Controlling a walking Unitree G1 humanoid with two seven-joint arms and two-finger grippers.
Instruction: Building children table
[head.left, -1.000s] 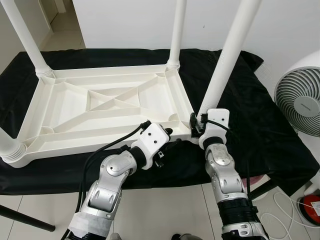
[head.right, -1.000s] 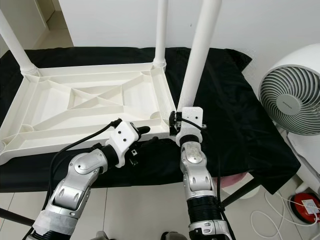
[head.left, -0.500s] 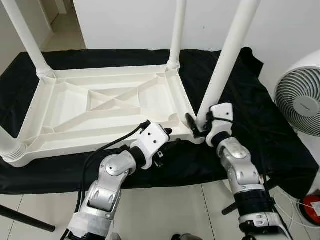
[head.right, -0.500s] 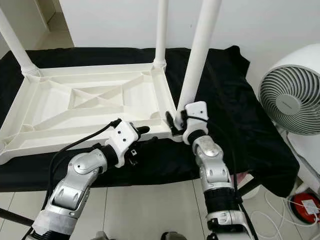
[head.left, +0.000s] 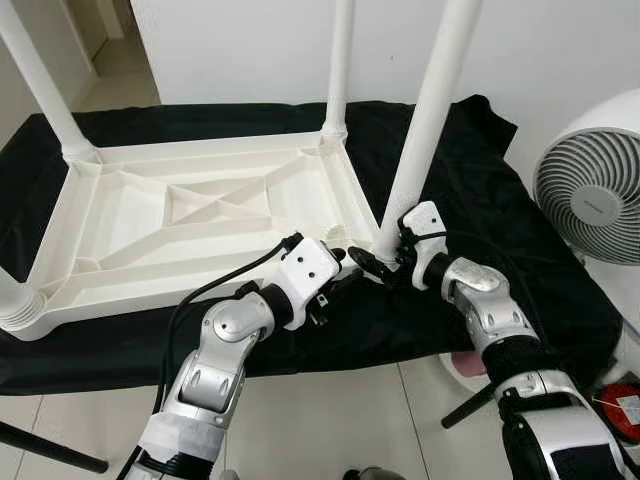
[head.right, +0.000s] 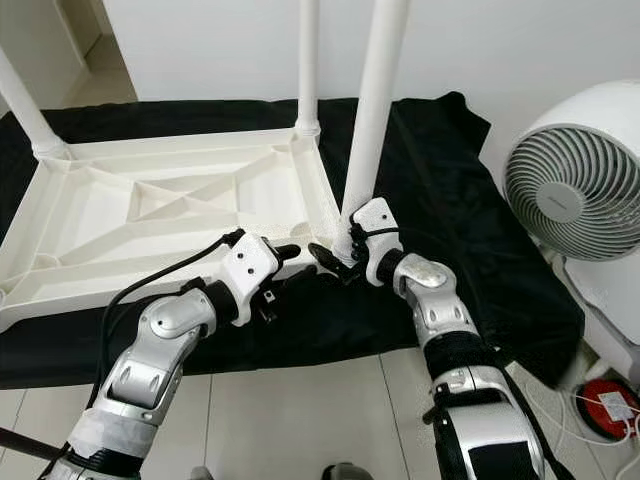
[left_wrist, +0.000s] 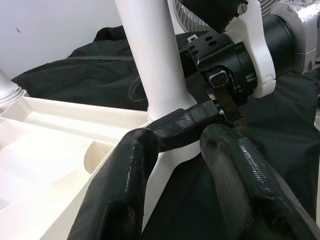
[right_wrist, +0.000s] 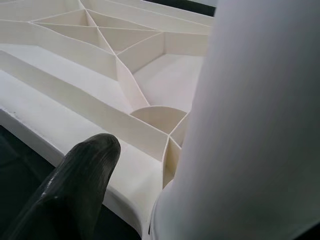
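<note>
Your children's table (head.left: 200, 215) lies upside down on a black cloth (head.left: 480, 200) draped over the tabletop, its white legs pointing up. Your right hand (head.left: 375, 268) sits at the base of the near-right leg (head.left: 425, 125), fingers apart, one black finger (right_wrist: 70, 195) resting on the frame's rim beside the leg. Your left hand (head.left: 335, 272) hovers just beside it at the same corner, its fingers (left_wrist: 120, 190) spread and gripping nothing. A white fan (head.right: 580, 185) stands off the tabletop's right edge.
</note>
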